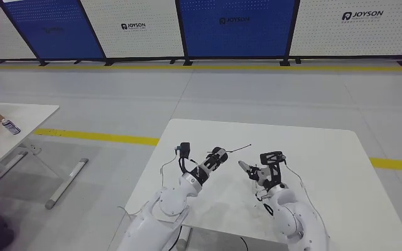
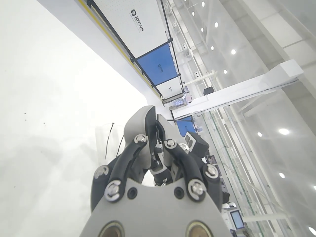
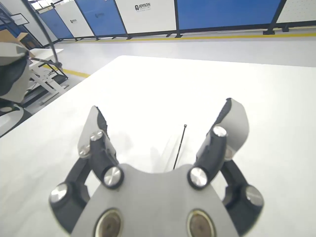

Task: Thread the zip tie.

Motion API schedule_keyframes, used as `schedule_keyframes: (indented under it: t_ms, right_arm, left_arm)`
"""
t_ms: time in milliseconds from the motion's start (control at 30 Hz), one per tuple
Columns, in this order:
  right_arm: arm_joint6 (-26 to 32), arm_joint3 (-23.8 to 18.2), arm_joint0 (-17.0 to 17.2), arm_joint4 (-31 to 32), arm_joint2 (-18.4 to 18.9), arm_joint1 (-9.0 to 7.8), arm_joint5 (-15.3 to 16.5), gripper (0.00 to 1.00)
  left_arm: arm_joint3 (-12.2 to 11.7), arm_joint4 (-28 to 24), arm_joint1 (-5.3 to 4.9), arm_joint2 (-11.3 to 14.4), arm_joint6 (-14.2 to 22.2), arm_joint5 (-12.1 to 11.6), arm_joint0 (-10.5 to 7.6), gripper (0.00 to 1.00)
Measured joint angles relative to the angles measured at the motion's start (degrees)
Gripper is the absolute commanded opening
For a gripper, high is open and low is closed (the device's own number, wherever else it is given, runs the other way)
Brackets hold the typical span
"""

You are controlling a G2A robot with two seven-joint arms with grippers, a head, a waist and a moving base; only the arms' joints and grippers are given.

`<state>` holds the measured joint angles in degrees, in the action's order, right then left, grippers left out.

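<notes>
My left gripper (image 1: 220, 153) is shut on a thin black zip tie (image 1: 239, 148), which it holds above the white table (image 1: 314, 188). The tie points rightward at my right gripper (image 1: 245, 167). In the left wrist view the left gripper (image 2: 156, 119) has its fingers pressed together. My right gripper (image 3: 163, 103) stands open with nothing between its fingers. Close beside it is a left finger (image 3: 12, 80), with a black strap curving down to a small knob (image 3: 59, 63). A second black zip tie (image 3: 180, 146) (image 2: 108, 140) rests on the table just ahead of the right gripper, its head at the far end.
Broad bare table surface lies beyond and to the right of both grippers. The table's left edge (image 3: 61, 99) runs close to the left arm. Another white table (image 1: 22, 119) stands off to the left. Blue and white panels (image 1: 239, 28) line the far wall.
</notes>
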<state>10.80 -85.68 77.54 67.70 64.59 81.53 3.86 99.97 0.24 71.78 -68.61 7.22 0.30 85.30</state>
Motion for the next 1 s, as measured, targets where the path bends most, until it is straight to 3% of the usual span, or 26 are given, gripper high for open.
schedule_keyframes:
  t_ms: [167, 500, 800, 1000]
  right_arm:
    - [0.0, 0.1, 0.1, -0.3, 0.0, 0.01, 0.2, 1.0]
    - [0.4, 6.8, -4.3, -11.1, -0.3, 0.3, 10.9, 1.0]
    - [1.0, 7.9, -5.1, -12.1, -0.5, 0.39, 11.0, 1.0]
    - [0.0, 8.4, -4.7, -18.2, -0.5, 0.57, 13.1, 1.0]
  left_arm:
    - [-0.1, -0.4, 0.03, 0.1, 0.1, 0.0, -0.04, 0.0]
    - [0.3, -5.3, 0.1, -0.1, 2.1, 0.3, -0.27, 0.0]
    - [0.3, -5.6, 0.12, 0.0, 2.2, 0.6, -0.41, 0.0]
    - [0.0, -6.1, 0.19, 0.2, 1.9, 0.5, -0.53, 0.0]
